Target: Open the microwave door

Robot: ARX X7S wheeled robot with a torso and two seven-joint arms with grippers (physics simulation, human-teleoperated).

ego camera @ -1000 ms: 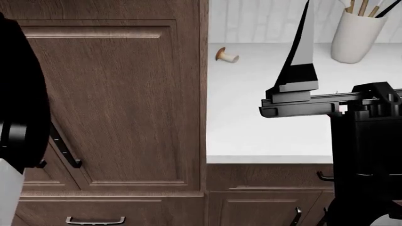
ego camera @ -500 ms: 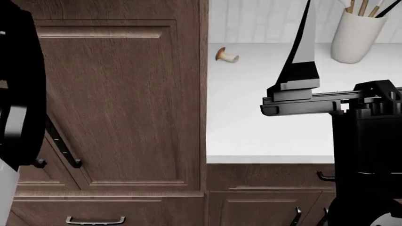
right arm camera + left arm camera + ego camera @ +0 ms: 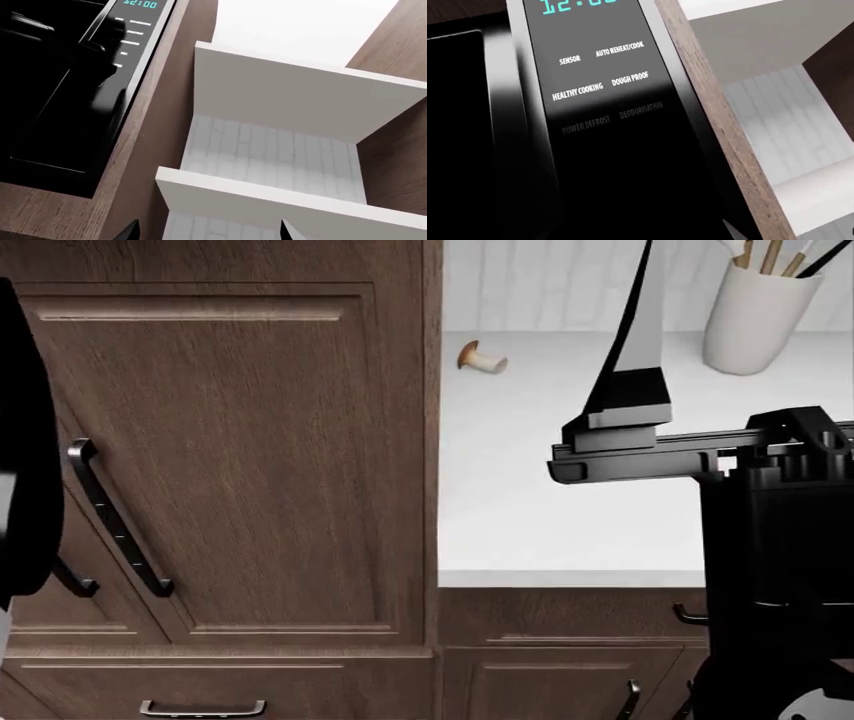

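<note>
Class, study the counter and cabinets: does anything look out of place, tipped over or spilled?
A lone mushroom lies on its side on the white counter. The utensil holder stands upright; nothing looks spilled.

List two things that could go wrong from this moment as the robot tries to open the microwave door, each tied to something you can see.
1. The left wrist camera sits very close to the control panel; the arm might press a button rather than pull the microwave door.
2. The head view shows only the cabinet door and countertop, not the microwave, so the operator may misjudge the reach. The left gripper is only partly in view.
</note>
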